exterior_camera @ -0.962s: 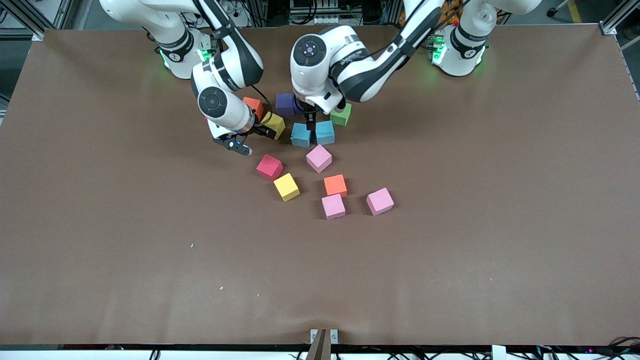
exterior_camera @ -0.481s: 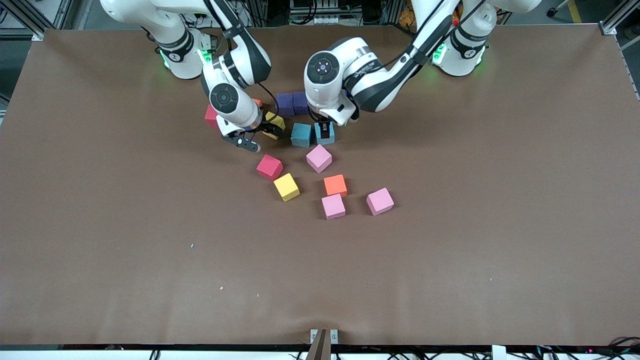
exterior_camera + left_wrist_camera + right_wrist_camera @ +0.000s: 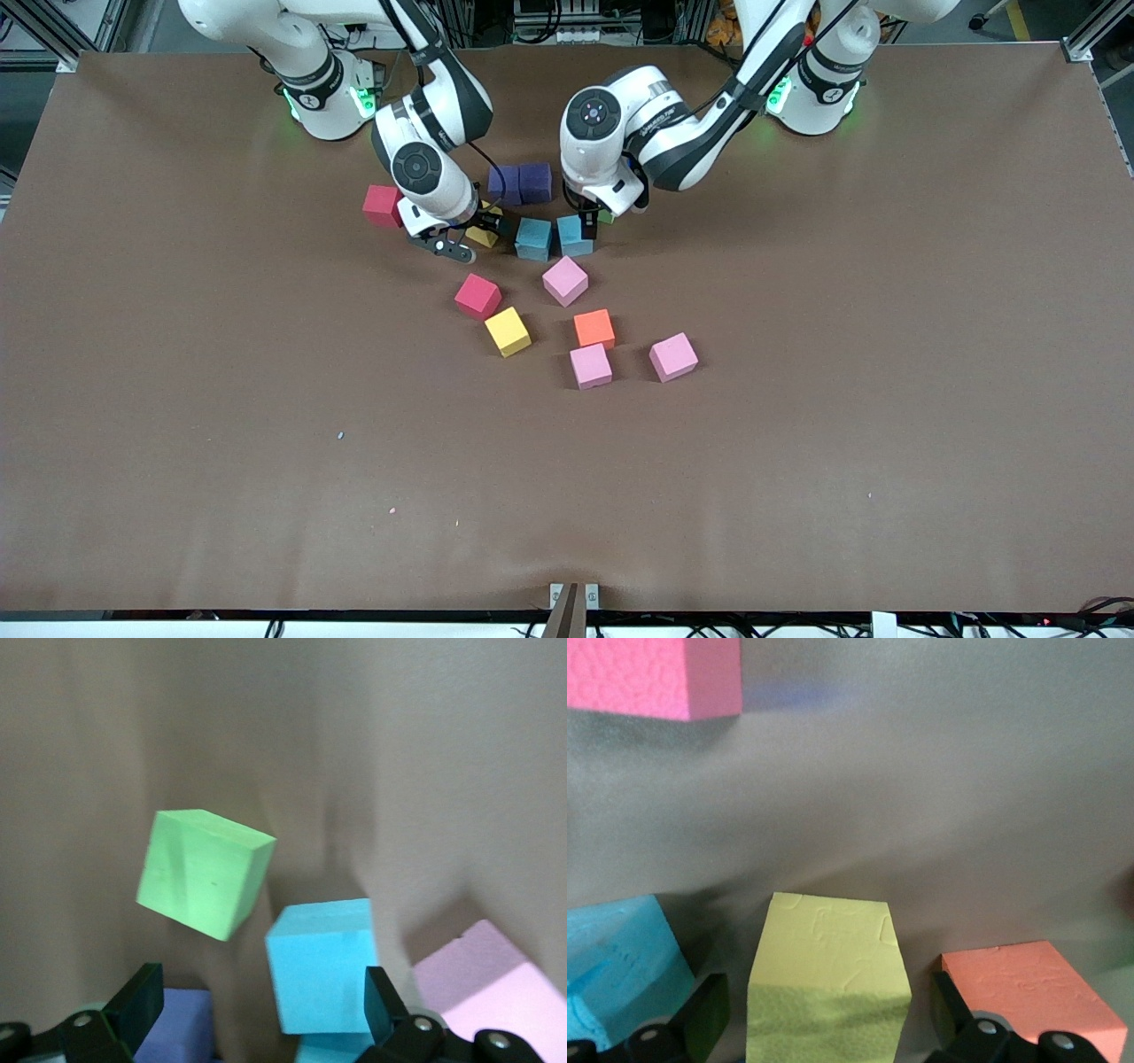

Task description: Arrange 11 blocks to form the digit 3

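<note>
**Both claws wide open, nothing held – right claw lined up on yellow block**

Blocks sit scattered mid-table, no "3" shape visible yet. Cluster nearest the arm bases: two purple blocks [image 3: 520,182] touching, two blue blocks [image 3: 554,237] side by side just nearer the cam, red block [image 3: 383,205] toward the right arm's end. Loose group nearer the cam: red, yellow, orange, three pink.

Right claw [image 3: 447,245] is low, over the yellow block [image 3: 828,979] beside the blue pair. Wrist view: yellow sits between the two open fingers, an orange block [image 3: 1032,988] just outside one finger, a blue one outside the other. Tight fit imo – risk of nudging a neighbour on close.

Left claw [image 3: 586,221] hangs over the blue/green spot, fingers fully spread, empty. Green block [image 3: 205,870] lies ahead of its fingertips, rotated off-square vs the claw; one blue block [image 3: 323,964] is closer to the fingers.

Key relation: yellow already inside the right claw's span, so the right arm looks nearest to a grab.
</note>
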`<state>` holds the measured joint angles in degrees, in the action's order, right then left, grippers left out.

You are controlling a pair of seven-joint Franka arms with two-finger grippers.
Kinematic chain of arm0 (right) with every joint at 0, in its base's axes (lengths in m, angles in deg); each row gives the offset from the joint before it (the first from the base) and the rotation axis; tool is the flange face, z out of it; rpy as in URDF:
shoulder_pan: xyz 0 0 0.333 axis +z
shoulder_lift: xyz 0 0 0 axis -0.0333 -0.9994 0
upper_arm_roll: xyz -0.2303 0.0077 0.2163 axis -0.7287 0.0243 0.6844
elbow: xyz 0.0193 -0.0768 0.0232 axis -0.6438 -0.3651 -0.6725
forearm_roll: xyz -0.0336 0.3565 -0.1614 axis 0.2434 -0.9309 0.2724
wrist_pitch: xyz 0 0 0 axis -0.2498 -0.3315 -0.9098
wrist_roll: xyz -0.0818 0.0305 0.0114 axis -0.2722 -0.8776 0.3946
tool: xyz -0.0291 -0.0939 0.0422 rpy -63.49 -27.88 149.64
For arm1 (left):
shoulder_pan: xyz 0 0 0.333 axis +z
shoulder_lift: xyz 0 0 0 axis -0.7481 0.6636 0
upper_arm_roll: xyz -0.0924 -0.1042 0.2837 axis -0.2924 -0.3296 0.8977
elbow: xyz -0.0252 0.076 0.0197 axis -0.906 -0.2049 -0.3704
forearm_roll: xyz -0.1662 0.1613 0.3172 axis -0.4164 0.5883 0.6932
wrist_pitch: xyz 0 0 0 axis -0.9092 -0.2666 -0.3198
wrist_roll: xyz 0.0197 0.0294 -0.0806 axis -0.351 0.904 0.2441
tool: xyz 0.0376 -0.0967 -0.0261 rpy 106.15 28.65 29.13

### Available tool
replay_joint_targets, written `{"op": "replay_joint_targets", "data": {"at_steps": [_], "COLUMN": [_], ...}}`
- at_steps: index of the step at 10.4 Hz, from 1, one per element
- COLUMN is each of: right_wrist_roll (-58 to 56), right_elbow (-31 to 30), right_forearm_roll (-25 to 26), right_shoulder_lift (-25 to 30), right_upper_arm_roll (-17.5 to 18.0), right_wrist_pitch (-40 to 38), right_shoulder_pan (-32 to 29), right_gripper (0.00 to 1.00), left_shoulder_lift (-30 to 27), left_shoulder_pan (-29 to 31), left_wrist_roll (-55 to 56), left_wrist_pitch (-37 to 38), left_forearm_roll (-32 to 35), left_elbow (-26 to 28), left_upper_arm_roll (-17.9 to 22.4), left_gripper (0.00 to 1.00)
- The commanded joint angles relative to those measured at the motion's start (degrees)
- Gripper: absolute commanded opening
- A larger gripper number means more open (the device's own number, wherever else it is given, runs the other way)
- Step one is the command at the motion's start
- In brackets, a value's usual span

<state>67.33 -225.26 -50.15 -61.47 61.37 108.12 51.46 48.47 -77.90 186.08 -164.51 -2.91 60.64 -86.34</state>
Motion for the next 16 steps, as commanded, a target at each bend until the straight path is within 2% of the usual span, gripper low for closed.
{"op": "replay_joint_targets", "data": {"at_steps": [1,2,3,4,6,8,11,13,16], "right_wrist_roll": [-0.3,-0.5,-1.2,-1.2,-1.7,-7.4,-13.5,-13.8,-13.6], "right_elbow": [-1.2,-1.4,-1.5,-1.5,-1.2,-0.9,-0.3,-0.2,0.6], "right_forearm_roll": [-1.3,-1.3,-1.3,-1.3,-1.3,-1.2,-1.2,-1.0,-0.8], "right_shoulder_lift": [0.2,0.2,0.2,0.4,0.9,1.3,1.5,1.3,0.6], "right_upper_arm_roll": [-0.3,-0.3,-0.3,-0.3,-0.3,-0.3,-0.3,-0.3,-0.3], "right_wrist_pitch": [1.0,1.1,1.2,1.1,1.2,1.8,4.4,5.6,5.2], "right_shoulder_pan": [1.3,1.4,1.6,1.6,1.5,2.1,5.4,6.6,7.7], "right_gripper": [1.00,0.82,0.52,0.36,0.35,0.35,0.35,0.35,0.35], "left_shoulder_lift": [-5.4,-5.3,-6.2,-6.8,-7.4,-9.3,-9.1,-8.5,-7.6], "left_shoulder_pan": [0.8,0.8,0.8,0.8,1.9,5.1,5.1,4.9,4.5], "left_wrist_roll": [-11.3,-17.0,-23.5,-25.6,-25.2,-17.4,-16.5,-16.1,-15.7], "left_wrist_pitch": [-1.2,-1.2,-1.2,-1.2,-2.0,-9.2,-11.7,-16.4,-18.2], "left_forearm_roll": [-0.1,0.0,0.0,0.0,-0.2,-0.7,-0.7,-0.7,-0.7], "left_elbow": [5.7,6.5,8.4,9.6,11.7,15.2,15.7,18.1,18.4], "left_upper_arm_roll": [-2.7,-3.7,-4.7,-4.7,-4.8,-4.9,-5.2,-5.2,-5.3], "left_gripper": [1.00,1.00,1.00,1.00,1.00,1.00,1.00,1.00,1.00]}}
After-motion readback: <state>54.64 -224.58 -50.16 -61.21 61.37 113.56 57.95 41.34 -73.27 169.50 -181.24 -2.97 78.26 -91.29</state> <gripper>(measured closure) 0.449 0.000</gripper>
